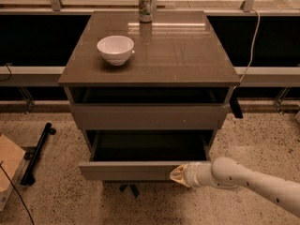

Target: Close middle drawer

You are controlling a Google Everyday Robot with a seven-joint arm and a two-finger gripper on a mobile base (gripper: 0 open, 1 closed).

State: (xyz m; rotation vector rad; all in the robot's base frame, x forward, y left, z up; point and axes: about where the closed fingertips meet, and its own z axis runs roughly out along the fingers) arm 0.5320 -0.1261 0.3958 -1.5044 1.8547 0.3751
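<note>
The middle drawer (126, 170) is pulled well out of the grey-brown cabinet, and its dark inside is open to view. Its plain flat front panel faces me, low in the camera view. My gripper (180, 175), tan-tipped on a white arm that comes in from the lower right, sits at the right part of that front panel and touches it or nearly does. The drawer front above it (149, 116) stands only slightly out from the cabinet.
A white bowl (116, 49) and a can (145, 6) stand on the cabinet top (187, 55). A black bar (37, 152) and a cardboard box (8, 165) lie on the speckled floor at the left. A white cable (253, 36) hangs at the right.
</note>
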